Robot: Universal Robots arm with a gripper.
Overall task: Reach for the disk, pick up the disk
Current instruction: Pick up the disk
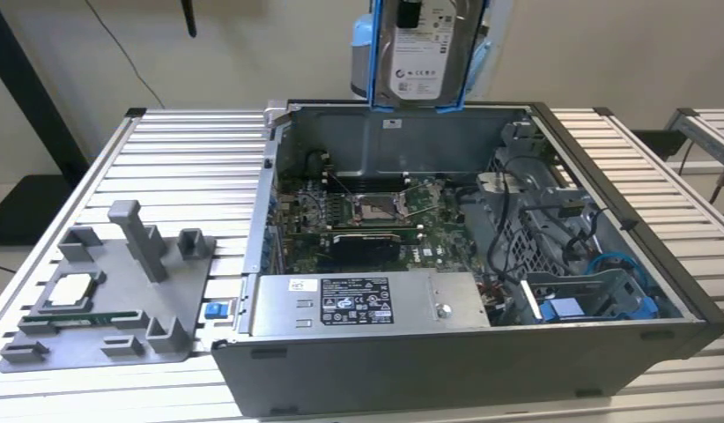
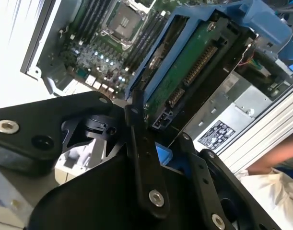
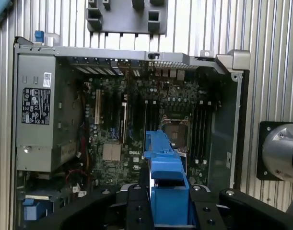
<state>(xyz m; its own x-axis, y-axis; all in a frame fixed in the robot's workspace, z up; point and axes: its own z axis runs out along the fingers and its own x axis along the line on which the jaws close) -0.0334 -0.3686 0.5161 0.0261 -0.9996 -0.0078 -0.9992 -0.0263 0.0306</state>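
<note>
Exterior view: carrying the disk (image 1: 424, 53) upright, high over the rear wall of the open computer case (image 1: 456, 370) on the worktop (image 1: 174, 150). Clamped between the jaws by its blue carrier frame (image 3: 168, 187). Best gripped squarely, without tilt, clear of that wall.

From where I stand I count two slatted metal tables: one table (image 1: 186, 150) under the work, and a second table (image 1: 709, 132) at the exterior view's right edge. On the near one sits one open computer case (image 1: 515, 352). Inside it are one motherboard (image 1: 301, 211) with one processor socket (image 1: 374, 208), one silver power supply box (image 1: 280, 308) bearing one black label (image 1: 354, 301) and one small white label (image 1: 301, 284), and one blue bracket (image 1: 565, 310). Above the case is one disk (image 1: 424, 53), clamped in one gripper (image 3: 168, 191). Beside the case lie one grey holder tray (image 1: 162, 339), carrying one square silver chip (image 1: 70, 291) and one memory stick (image 1: 86, 315), and one small blue clip (image 1: 217, 310).
</note>
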